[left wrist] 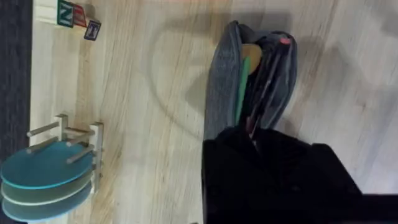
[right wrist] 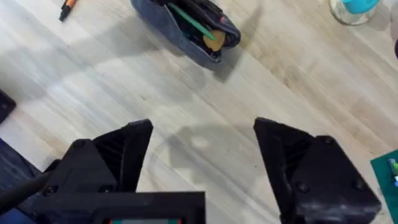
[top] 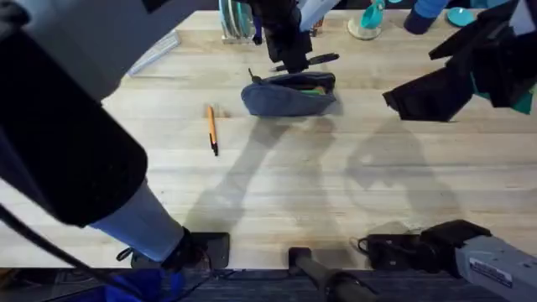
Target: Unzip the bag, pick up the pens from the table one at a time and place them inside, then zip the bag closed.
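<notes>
The blue-grey bag (top: pixel 289 92) lies unzipped at the back middle of the table (top: pixel 294 184). Green and yellowish items show in its opening (left wrist: pixel 249 68). My left gripper (top: pixel 292 55) hangs just over the bag, looking shut on a thin black pen (top: pixel 323 59) that sticks out to the right. The orange pen (top: pixel 211 127) lies on the wood left of the bag, also seen as an orange pen (right wrist: pixel 67 6). My right gripper (right wrist: pixel 202 155) is open and empty, held above bare wood to the right of the bag (right wrist: pixel 186 28).
A rack of teal plates (left wrist: pixel 50 174) stands at the back left, and letter blocks (left wrist: pixel 78 18) stand at the back middle. A cup (top: pixel 367 21) and blue items sit at the back right. Bare wood spreads across the front half of the table.
</notes>
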{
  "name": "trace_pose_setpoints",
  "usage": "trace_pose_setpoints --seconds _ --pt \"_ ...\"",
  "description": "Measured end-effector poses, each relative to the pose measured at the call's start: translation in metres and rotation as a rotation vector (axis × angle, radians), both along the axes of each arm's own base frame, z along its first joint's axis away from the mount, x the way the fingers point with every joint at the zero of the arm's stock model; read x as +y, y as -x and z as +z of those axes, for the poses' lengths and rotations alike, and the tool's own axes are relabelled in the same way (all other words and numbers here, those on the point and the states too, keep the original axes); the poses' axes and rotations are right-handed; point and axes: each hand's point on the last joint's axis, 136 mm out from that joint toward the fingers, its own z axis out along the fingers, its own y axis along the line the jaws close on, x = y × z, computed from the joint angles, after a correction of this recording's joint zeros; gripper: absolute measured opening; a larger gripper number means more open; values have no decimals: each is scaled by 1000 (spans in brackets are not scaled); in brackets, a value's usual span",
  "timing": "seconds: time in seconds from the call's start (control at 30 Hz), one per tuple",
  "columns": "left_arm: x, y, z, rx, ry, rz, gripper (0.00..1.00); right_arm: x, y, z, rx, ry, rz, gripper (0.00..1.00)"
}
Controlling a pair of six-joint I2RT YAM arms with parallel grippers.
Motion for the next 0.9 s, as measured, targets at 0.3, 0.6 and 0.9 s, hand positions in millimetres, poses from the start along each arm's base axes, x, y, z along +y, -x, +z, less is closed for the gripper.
trace_pose_setpoints --seconds 0.3,0.6,0.9 --pt "-6 -2 -12 31 10 -8 40 0 0 0 0 0 0 997" --pt "-8 1 -48 129 -21 -11 41 0 0 0 0 0 0 998" --pt "-12 1 -72 189 -33 -12 41 0 0 0 0 0 0 998"
